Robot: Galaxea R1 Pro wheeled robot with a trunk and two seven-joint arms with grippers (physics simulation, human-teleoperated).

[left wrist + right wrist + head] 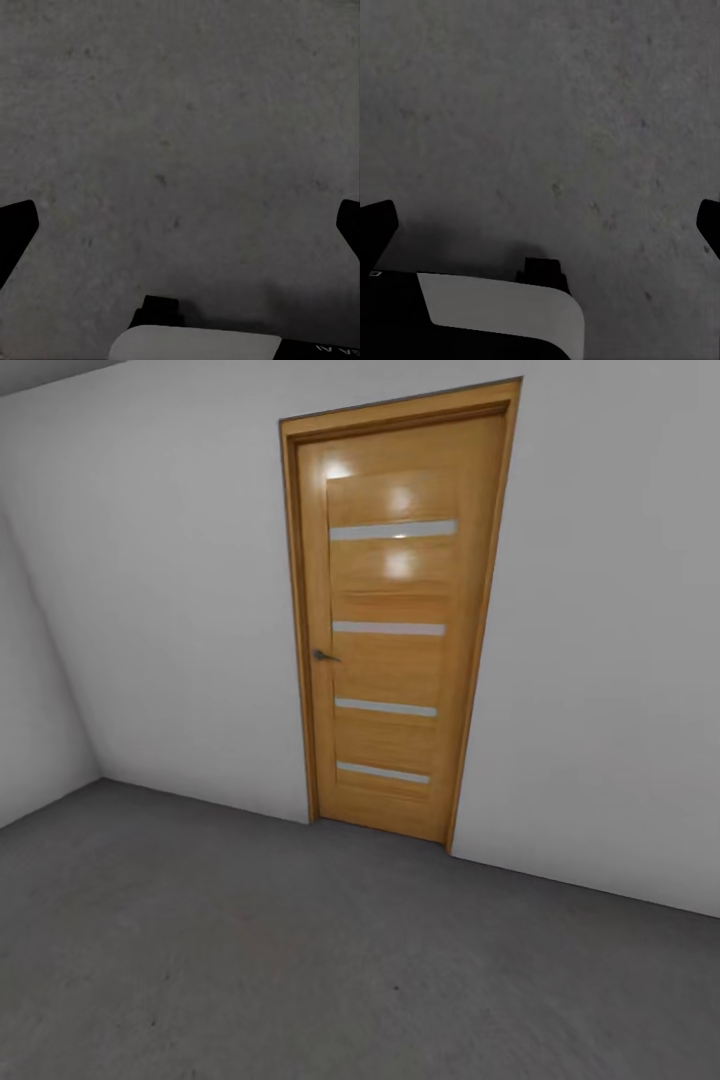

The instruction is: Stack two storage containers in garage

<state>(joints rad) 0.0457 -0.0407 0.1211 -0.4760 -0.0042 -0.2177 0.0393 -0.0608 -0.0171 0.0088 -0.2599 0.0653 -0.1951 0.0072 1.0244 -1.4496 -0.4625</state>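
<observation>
While both hands (180, 225) (540, 225) gape, floor (300, 960) meets door (390, 620).

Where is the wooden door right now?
In the head view, the wooden door stands shut in the pale wall straight ahead, a bit right of the room's corner, with its bottom edge meeting the dark grey floor.

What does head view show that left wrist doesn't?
Head view alone: a closed wooden door with four pale horizontal strips and a handle, set in pale grey walls. Left wrist alone: the left gripper, its dark fingertips spread wide at the frame edges with nothing between them. Both: the dark grey speckled floor, seen close up in the wrist view.
</observation>
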